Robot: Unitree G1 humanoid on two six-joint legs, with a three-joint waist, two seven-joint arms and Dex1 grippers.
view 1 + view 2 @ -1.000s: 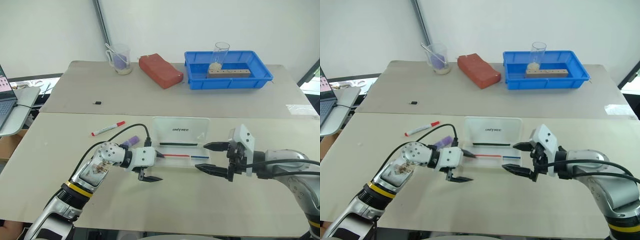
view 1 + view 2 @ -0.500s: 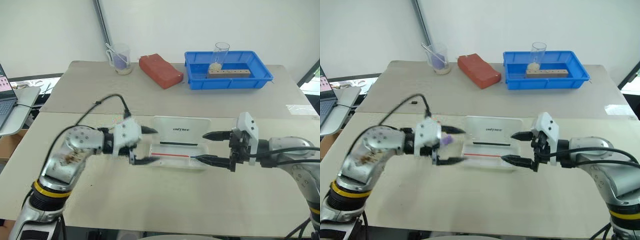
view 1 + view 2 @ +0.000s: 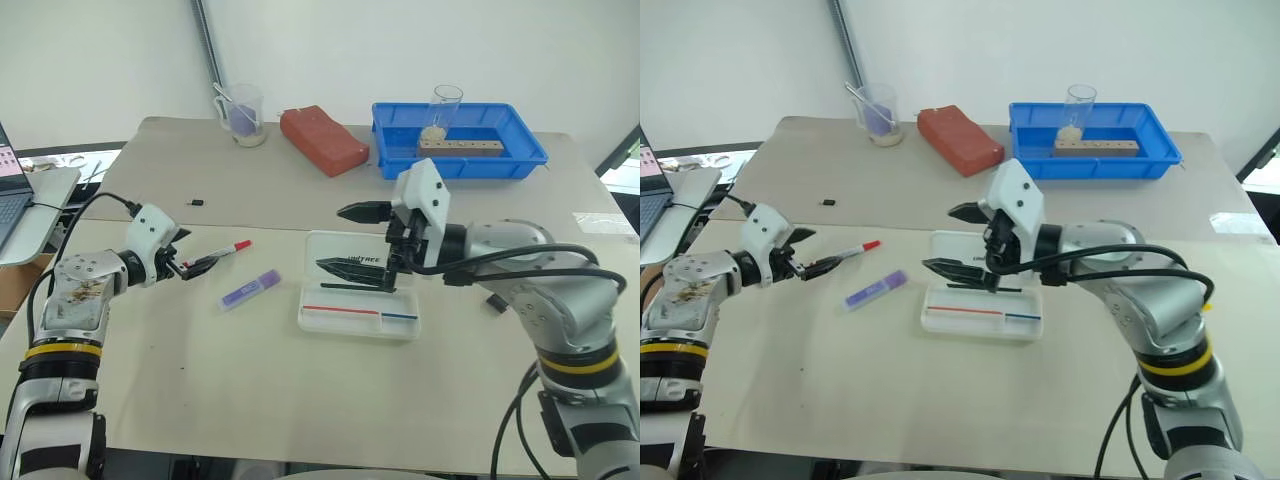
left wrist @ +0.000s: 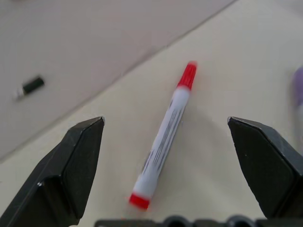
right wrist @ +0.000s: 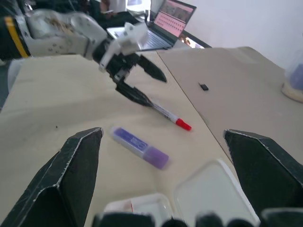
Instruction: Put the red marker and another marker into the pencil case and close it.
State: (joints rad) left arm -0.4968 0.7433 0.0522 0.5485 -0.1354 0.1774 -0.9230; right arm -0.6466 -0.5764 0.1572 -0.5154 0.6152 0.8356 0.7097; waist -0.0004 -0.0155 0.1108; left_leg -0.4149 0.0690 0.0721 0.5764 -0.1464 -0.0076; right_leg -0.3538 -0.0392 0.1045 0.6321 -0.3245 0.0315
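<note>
2 spread grippers work here. Leftmost, the left gripper [image 3: 190, 262] sits with fingers wide apart at the near end of the red marker [image 4: 165, 132], gripping nothing; closing off-centre could roll it away. Next, the purple marker [image 3: 250, 289] lies loose on the table [image 3: 200, 380]. The pencil case [image 3: 330, 318], lid open, holds no pens. Above it hovers the right gripper [image 3: 345, 238], spread and empty; dropping could knock the lid.

Red marker [image 3: 222, 251] left of purple marker [image 3: 250, 290], case [image 3: 360, 288] right
</note>
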